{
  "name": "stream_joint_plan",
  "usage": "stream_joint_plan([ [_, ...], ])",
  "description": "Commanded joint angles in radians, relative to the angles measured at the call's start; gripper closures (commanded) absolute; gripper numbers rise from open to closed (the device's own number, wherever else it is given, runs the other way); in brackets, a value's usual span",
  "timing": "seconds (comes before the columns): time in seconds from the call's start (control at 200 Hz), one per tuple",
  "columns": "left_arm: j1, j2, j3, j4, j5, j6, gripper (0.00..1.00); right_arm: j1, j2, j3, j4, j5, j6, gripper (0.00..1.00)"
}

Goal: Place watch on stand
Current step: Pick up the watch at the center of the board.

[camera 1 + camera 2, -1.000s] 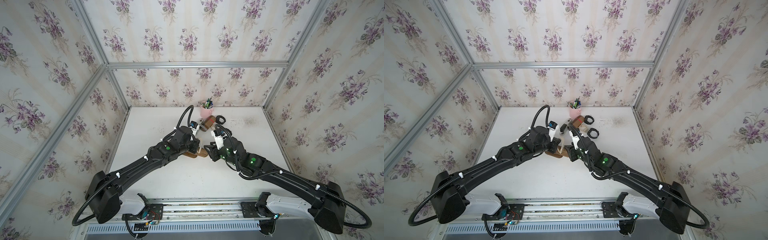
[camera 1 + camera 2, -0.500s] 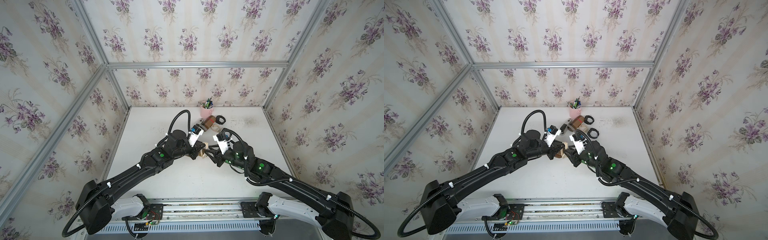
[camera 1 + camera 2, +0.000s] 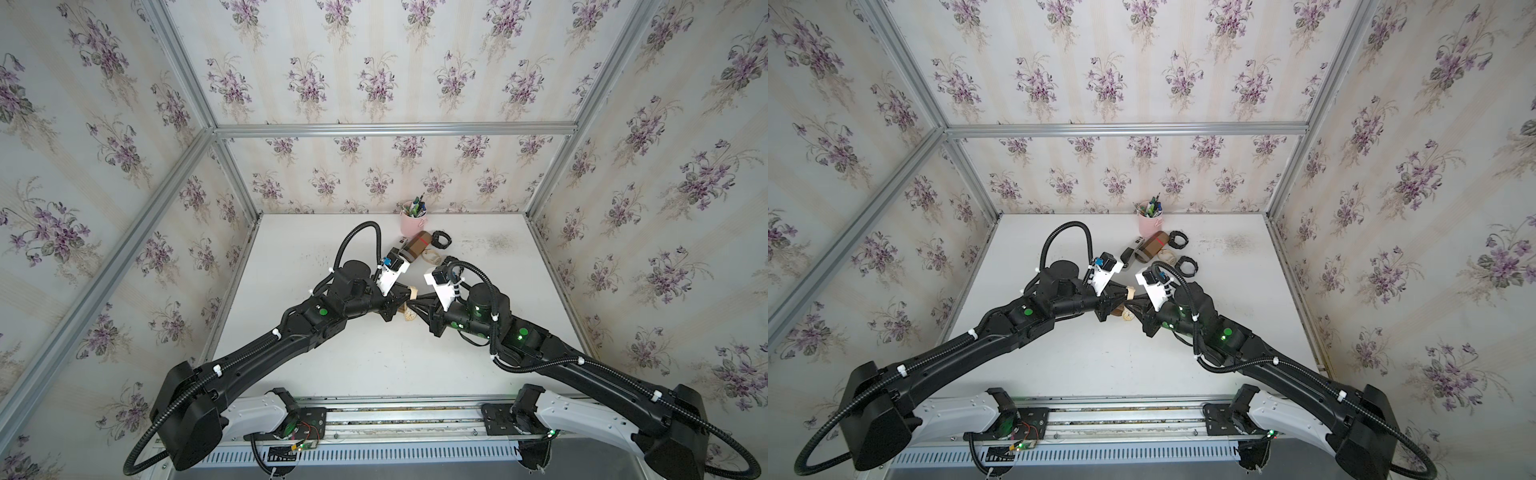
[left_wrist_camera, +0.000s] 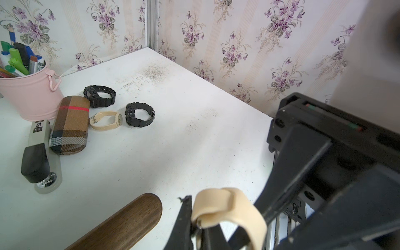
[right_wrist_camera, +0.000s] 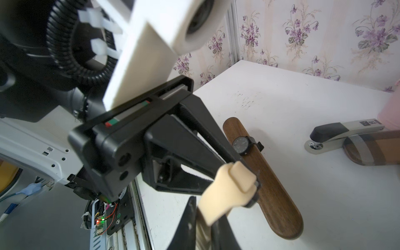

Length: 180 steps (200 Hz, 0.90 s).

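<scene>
Left fingers (image 4: 183, 220) and right fingers (image 5: 188, 223) both pinch the cream watch (image 4: 227, 201) strap; the stand (image 5: 275, 199) base is hidden.

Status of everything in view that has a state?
Left gripper: shut on cream watch.
Right gripper: shut on it too.
Cream watch: strap looped, off stand.
Stand: carries one black watch.
Table watches: three, lying loose.
Stapler: closed.
Case: shut.
Bucket: upright, holding pens.

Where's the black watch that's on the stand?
In the right wrist view, the black watch sits across the wooden stand mid-table, beyond the held cream watch.
</scene>
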<state>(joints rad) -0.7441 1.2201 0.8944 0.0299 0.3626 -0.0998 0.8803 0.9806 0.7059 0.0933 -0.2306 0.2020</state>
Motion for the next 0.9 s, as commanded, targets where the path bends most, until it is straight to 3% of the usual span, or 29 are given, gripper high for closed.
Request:
stream_joint_plan([
  [0.0, 0.001, 0.005, -0.001, 0.051, 0.012, -0.001, 0.88, 0.0, -0.003, -0.004, 0.068, -0.04, -0.004, 0.89],
  [0.16, 0.001, 0.01, 0.001, 0.054, 0.019, -0.005, 0.88, 0.001, 0.01, -0.006, 0.074, -0.044, 0.002, 1.0],
  [0.36, 0.0, 0.005, 0.011, 0.012, -0.024, -0.012, 0.83, 0.0, 0.0, -0.011, 0.082, -0.007, 0.025, 1.0],
  [0.58, 0.002, -0.074, -0.068, 0.074, -0.219, -0.093, 0.49, -0.013, -0.019, -0.028, 0.095, 0.041, 0.067, 1.0],
  [0.679, 0.002, -0.109, -0.1, 0.087, -0.265, -0.139, 0.46, -0.026, -0.028, -0.041, 0.115, 0.044, 0.103, 1.0],
  [0.894, 0.002, -0.208, -0.296, 0.267, -0.363, -0.27, 0.28, -0.076, -0.047, -0.097, 0.223, 0.032, 0.244, 1.0],
])
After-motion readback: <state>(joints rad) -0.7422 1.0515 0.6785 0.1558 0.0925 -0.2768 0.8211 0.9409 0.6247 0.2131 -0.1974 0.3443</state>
